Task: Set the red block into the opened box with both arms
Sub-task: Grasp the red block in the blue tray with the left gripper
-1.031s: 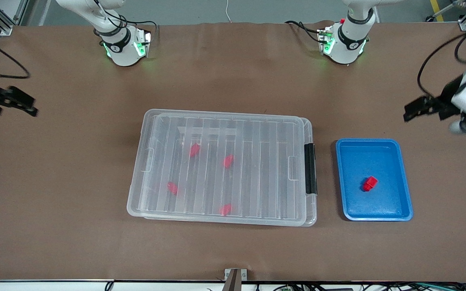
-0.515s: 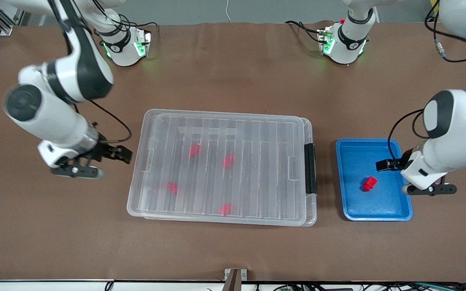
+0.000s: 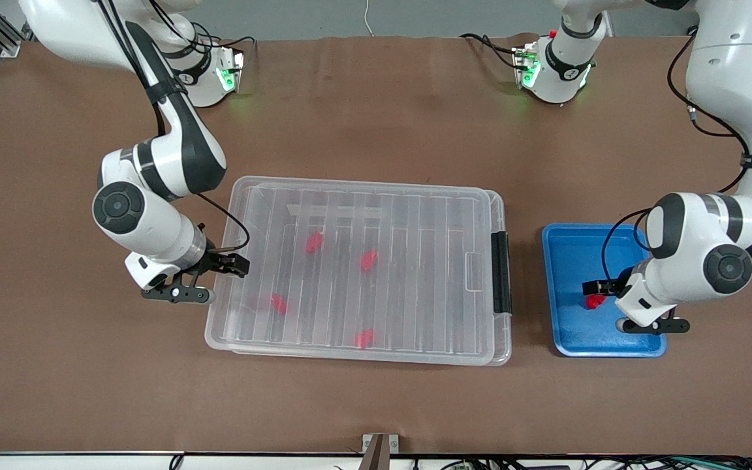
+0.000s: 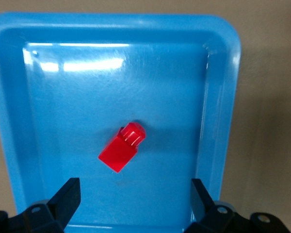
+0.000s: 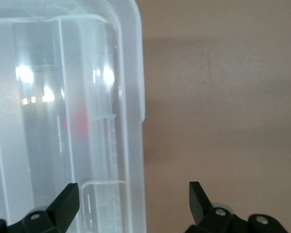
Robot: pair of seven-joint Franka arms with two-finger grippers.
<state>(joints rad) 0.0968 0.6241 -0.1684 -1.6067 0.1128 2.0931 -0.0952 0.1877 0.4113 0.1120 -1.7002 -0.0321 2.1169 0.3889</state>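
Observation:
One red block [image 3: 595, 301] [image 4: 122, 148] lies in the blue tray [image 3: 572, 261] [image 4: 87, 87]. Over it hangs my left gripper [image 3: 621, 305] [image 4: 134, 194], open, its fingers apart to either side and clear of the block. The clear box [image 3: 363, 186] [image 5: 131, 121] sits mid-table with its ribbed lid [image 3: 415, 261] lying on it. Several more red blocks, such as one [image 3: 368, 260], show through the lid. My right gripper [image 3: 209, 281] [image 5: 132, 194] is open over the box's short end toward the right arm's end of the table, straddling the rim without gripping it.
A black latch [image 3: 500, 271] sits on the box's short end that faces the tray. Brown table surface [image 3: 376, 405] stretches around both containers. The arms' bases [image 3: 203, 72] [image 3: 555, 65] stand along the table edge farthest from the front camera.
Both arms have swung in from the table's ends. The right gripper came to the box's short end; the left gripper moved over the tray to above the red block. Both stayed open.

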